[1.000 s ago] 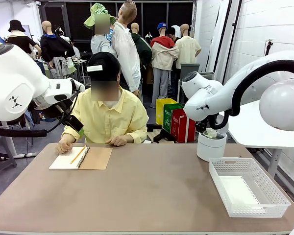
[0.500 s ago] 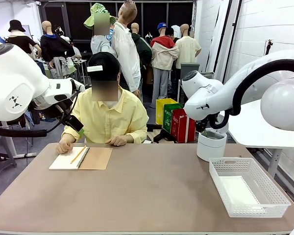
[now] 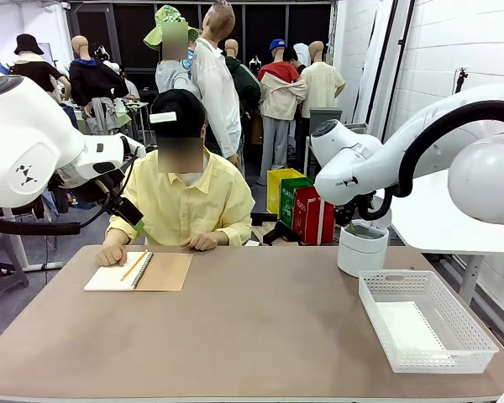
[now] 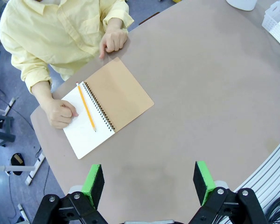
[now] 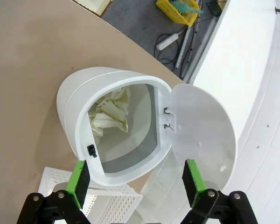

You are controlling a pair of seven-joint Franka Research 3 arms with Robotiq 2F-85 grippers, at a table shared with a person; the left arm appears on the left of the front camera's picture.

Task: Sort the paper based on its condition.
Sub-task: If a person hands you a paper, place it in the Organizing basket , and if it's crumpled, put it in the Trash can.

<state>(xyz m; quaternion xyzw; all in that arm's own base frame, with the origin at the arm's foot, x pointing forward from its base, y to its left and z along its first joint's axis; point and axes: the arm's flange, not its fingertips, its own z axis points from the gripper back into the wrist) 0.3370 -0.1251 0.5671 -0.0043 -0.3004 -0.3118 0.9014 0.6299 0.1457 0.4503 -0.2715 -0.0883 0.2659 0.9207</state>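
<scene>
A crumpled sheet of paper (image 5: 110, 115) lies inside the white bin (image 5: 79, 112), whose hinged lid (image 5: 203, 130) stands open. My right gripper (image 5: 136, 182) hangs directly above the bin's mouth, open, with nothing between its green pads. In the front view the bin (image 3: 361, 253) stands at the table's far right with the right arm bent over it. A flat white sheet of paper (image 3: 407, 326) rests in the white mesh basket (image 3: 428, 363) at the front right. My left gripper (image 4: 148, 182) is open and empty, high above the table's left half.
A spiral notebook (image 4: 116, 95) with a brown cover lies open at the far left, a yellow pencil (image 4: 86, 108) on its white page. The person's hand (image 4: 60, 113) rests on that page, and the other hand (image 4: 113, 41) lies beside the notebook.
The crumpled paper that hung at my right gripper above the bin has dropped inside. The right gripper's jaws opened fully. The left arm has not moved.
</scene>
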